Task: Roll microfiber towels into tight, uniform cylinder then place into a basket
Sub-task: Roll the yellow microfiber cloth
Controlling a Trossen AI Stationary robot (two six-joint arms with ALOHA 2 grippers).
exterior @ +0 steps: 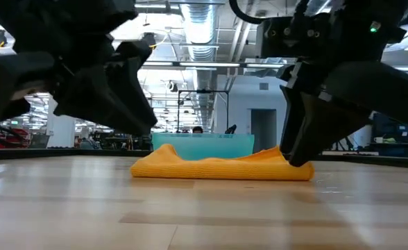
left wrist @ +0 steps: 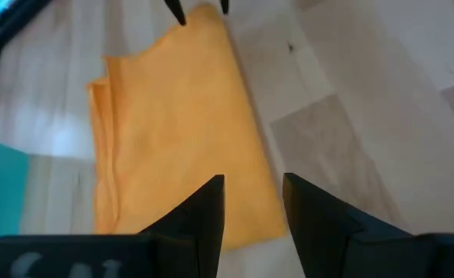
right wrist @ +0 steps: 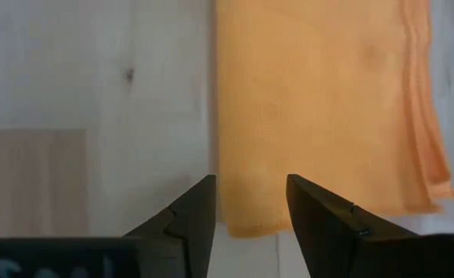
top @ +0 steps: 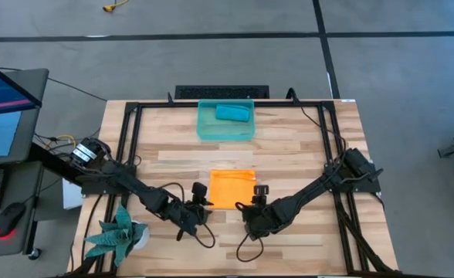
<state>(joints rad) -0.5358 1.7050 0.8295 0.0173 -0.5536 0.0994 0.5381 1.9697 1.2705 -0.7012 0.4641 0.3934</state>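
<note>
The orange towel (top: 233, 188) lies folded flat in the middle of the table, several layers showing along one edge (right wrist: 428, 116). A rolled teal towel (top: 232, 113) lies inside the translucent teal basket (top: 204, 123) at the far side. My left gripper (left wrist: 252, 189) is open, its fingers astride the orange towel's near left corner (left wrist: 262, 220) and raised above the table. My right gripper (right wrist: 250, 189) is open over the near right corner (right wrist: 246, 220), lowered to the towel's right end (exterior: 298, 167). My right gripper comes slanting down from the near right, and one finger (exterior: 295, 149) reaches the orange towel's right end. I cannot tell whether it touches the cloth. The towel lies flat on the table.
A green spiky plant (top: 119, 232) stands at the near left corner. A black metal frame (top: 127, 131) runs along the table's sides. A keyboard (top: 221, 92) lies past the far edge. Bare wood (top: 227, 247) lies between the towel and the near edge.
</note>
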